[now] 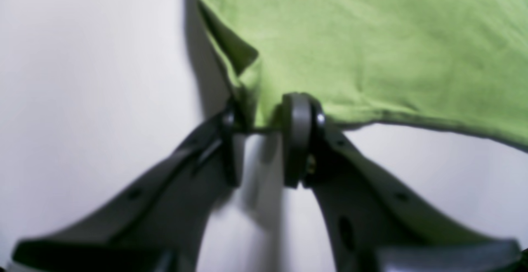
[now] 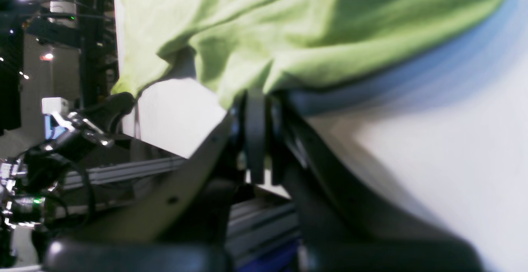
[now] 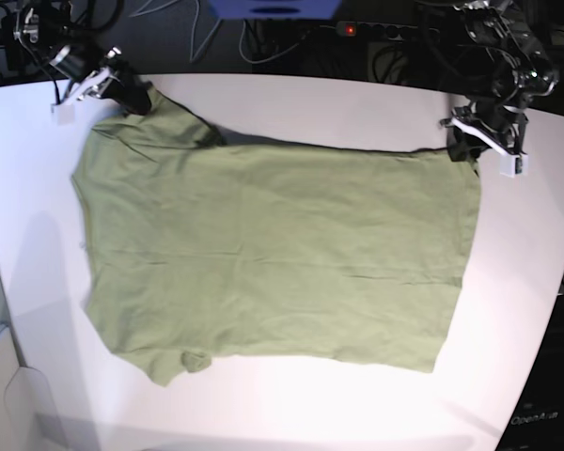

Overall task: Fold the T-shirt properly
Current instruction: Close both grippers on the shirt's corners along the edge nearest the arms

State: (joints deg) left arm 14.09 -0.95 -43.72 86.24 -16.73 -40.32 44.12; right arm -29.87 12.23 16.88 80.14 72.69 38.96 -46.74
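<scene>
The olive-green T-shirt (image 3: 282, 254) lies spread flat on the white table (image 3: 310, 409), sleeves toward the left of the base view. My left gripper (image 3: 462, 141) is at the shirt's far right corner. In the left wrist view the gripper (image 1: 262, 127) is part open around the hem of the T-shirt (image 1: 371, 49), and that edge is lifted slightly. My right gripper (image 3: 136, 97) is at the far left sleeve. In the right wrist view the gripper (image 2: 258, 111) is shut on a bunched edge of the T-shirt (image 2: 268, 24). The white tag is not visible.
Cables and a power strip (image 3: 376, 30) run behind the table's far edge. An aluminium rail (image 2: 123, 173) and dark equipment show beside the table in the right wrist view. The table's curved right edge (image 3: 555, 310) drops to a dark floor.
</scene>
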